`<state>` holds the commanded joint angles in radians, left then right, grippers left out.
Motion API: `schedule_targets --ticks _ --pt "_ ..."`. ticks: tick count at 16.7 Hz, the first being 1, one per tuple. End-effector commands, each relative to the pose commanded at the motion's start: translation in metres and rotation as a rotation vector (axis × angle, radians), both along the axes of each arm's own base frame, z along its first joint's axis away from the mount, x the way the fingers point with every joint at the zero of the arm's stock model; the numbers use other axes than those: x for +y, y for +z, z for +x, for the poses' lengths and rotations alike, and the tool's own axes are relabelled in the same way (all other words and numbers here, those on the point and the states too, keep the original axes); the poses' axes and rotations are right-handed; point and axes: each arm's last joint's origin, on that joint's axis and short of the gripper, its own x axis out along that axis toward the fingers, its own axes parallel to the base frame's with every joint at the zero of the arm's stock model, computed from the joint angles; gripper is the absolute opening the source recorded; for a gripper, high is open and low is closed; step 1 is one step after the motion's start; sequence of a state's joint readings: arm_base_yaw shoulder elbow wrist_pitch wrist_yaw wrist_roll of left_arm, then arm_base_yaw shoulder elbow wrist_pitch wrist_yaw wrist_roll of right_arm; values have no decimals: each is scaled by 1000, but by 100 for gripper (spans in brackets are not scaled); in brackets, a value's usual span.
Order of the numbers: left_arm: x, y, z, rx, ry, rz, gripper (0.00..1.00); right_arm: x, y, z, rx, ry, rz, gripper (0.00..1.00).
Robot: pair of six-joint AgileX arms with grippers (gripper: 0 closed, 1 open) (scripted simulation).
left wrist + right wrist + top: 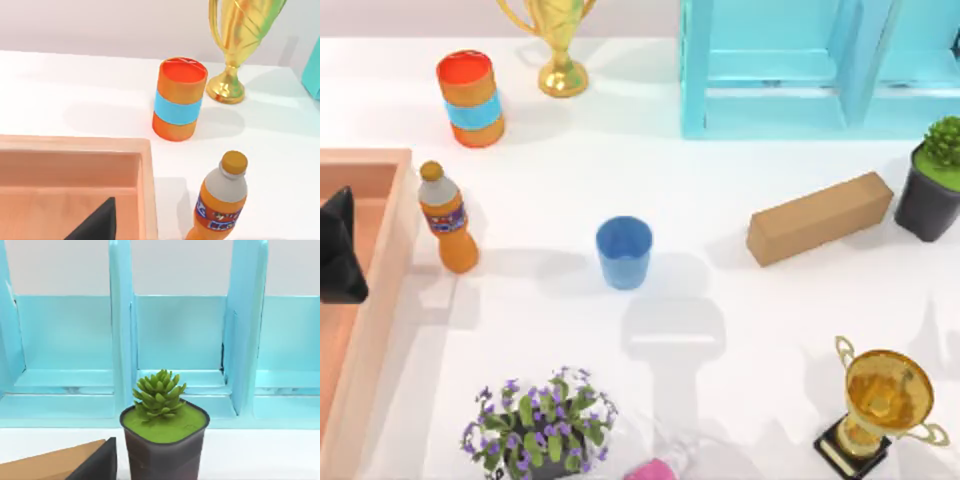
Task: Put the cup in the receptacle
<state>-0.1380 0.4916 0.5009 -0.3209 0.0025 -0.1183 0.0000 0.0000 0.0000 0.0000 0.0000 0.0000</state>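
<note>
A white table (720,150) seen from above holds scattered objects. Near its centre stands the cup (624,251), a small plain blue tumbler, upright and open-topped, tapering toward its base, with no handle. It stands alone with clear table all round it, so it seems easy to reach from above or from the side.

At the left edge lies the receptacle (382,260), a large shallow salmon-coloured bin with thick flat walls, well apart from the cup. The left gripper (340,248), a dark shape, hangs over the bin's inside; whether its jaws are open or closed cannot be told, and it holds nothing visible. An orange bottle (447,218) stands just outside the bin's wall, between bin and cup, and may obstruct a low carry.

Farther back stand an orange can with a blue band (471,98), a gold trophy (556,40) and a turquoise shelf frame (820,65). To the right lie a brown cardboard box (820,217) and a potted succulent (932,180); the right wrist camera faces that plant. The cup is not yet grasped.
</note>
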Motion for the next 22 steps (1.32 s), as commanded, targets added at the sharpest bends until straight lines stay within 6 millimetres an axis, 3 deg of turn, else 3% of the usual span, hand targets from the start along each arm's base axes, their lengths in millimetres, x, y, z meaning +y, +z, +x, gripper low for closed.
schedule_targets --ticks 3,6,10,13,16,19,22 --pt "-16 44 33 184 -49 -33 100 0 0 0 0 0 0 100" --pt "-44 77 79 388 -88 -49 100 0 0 0 0 0 0 100" --pt "-99 92 147 669 -110 -32 100 0 0 0 0 0 0 100" --pt "-148 78 192 861 -100 8 100 0 0 0 0 0 0 100" --pt "-194 51 223 1020 -75 61 100 0 0 0 0 0 0 100" --pt "-232 18 240 1139 -43 115 100 0 0 0 0 0 0 100" --pt "-256 -8 246 1214 -15 157 100 0 0 0 0 0 0 100"
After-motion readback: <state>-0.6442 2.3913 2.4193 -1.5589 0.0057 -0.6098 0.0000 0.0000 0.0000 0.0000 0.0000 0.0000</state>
